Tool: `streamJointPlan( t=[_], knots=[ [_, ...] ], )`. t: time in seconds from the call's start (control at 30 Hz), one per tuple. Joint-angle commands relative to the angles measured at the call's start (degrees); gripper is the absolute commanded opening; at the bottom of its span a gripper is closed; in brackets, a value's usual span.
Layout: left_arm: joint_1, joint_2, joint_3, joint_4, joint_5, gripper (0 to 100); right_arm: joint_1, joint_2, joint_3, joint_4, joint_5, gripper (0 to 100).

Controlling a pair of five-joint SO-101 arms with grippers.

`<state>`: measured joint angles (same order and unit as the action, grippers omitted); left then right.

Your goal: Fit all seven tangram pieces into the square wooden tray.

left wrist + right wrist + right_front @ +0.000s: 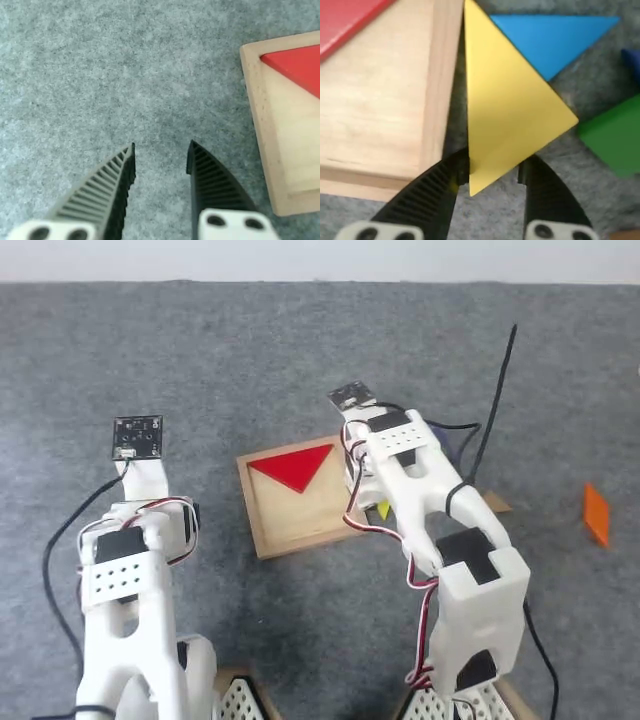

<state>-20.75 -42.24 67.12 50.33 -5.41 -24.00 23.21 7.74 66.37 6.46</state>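
Observation:
The square wooden tray (pixel 252 510) lies mid-table with a red triangle (pixel 293 467) along its far side. My right gripper (pixel 492 167) is just outside the tray's right wall (pixel 440 75), part open around the narrow corner of a yellow triangle (pixel 505 105). A sliver of that yellow triangle (pixel 381 510) shows beneath the right arm. Beside it on the carpet lie a blue triangle (pixel 555 35), a green piece (pixel 615 135) and a dark blue piece (pixel 632 62). My left gripper (pixel 161 150) hangs open over bare carpet, left of the tray's rim (pixel 255 110).
An orange piece (pixel 596 514) lies alone far to the right. A brown piece (pixel 495 502) pokes out beside the right arm. A black cable (pixel 497 400) runs across the carpet behind that arm. Grey carpet stretches left of and beyond the tray.

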Motion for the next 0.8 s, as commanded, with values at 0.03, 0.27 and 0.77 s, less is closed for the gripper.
streamJointPlan(
  t=[0.03,0.27,0.77],
  knots=[
    [0.4,-0.1,-0.4,-1.1,0.1,17,-0.7,-4.5,-0.6,-1.2,-0.2,24.6],
    [0.4,-0.1,-0.4,-1.1,0.1,17,-1.1,-6.9,-0.7,-5.4,2.5,31.7],
    [0.4,-0.1,-0.4,-1.1,0.1,17,-0.9,-2.5,-0.6,-6.8,4.1,31.4]
  ],
)
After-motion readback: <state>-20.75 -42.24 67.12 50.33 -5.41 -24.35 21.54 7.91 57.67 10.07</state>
